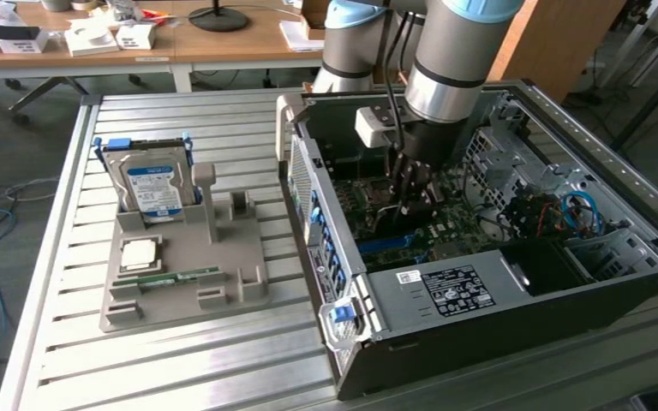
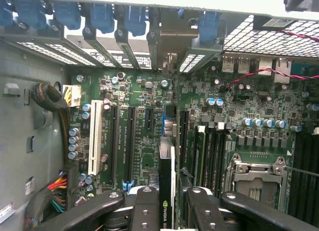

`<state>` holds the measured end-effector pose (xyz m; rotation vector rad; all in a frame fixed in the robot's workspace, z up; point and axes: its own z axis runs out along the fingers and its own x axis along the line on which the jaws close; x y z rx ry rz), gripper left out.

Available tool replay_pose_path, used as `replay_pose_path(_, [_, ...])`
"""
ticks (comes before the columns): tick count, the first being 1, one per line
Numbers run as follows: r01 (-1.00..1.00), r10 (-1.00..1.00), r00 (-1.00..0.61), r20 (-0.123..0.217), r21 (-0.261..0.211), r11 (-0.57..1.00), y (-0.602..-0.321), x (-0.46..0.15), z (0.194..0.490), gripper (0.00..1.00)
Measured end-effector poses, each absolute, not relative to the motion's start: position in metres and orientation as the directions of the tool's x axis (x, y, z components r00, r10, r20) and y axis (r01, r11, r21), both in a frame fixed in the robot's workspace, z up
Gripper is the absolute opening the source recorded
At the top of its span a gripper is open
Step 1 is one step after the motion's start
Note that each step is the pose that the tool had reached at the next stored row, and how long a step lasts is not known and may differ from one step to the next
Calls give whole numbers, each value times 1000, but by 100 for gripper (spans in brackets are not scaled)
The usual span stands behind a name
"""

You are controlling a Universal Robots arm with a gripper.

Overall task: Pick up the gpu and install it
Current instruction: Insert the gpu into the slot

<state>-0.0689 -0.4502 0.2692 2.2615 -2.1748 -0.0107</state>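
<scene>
Slatted metal table [image 1: 192, 360], wooden desks [image 1: 237, 43] behind: my gripper [image 1: 411, 212] hangs inside the open computer case [image 1: 352, 360], fingers clamped on the gpu [image 2: 167, 186], which stands edge-on just above the motherboard [image 2: 144, 136]. It appears lined up over a slot, though the card itself hides any contact. Seating it well, I judge, means holding the card upright and square to the slot, with even pressure. A grey fixture [image 1: 237, 282] carrying a hard drive [image 1: 152, 188] sits at the exterior view's left.
</scene>
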Motion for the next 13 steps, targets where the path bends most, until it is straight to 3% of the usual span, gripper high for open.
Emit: replay_pose_path(13, [-999,-999,39,-2,7,-39,-450,-69,272,26])
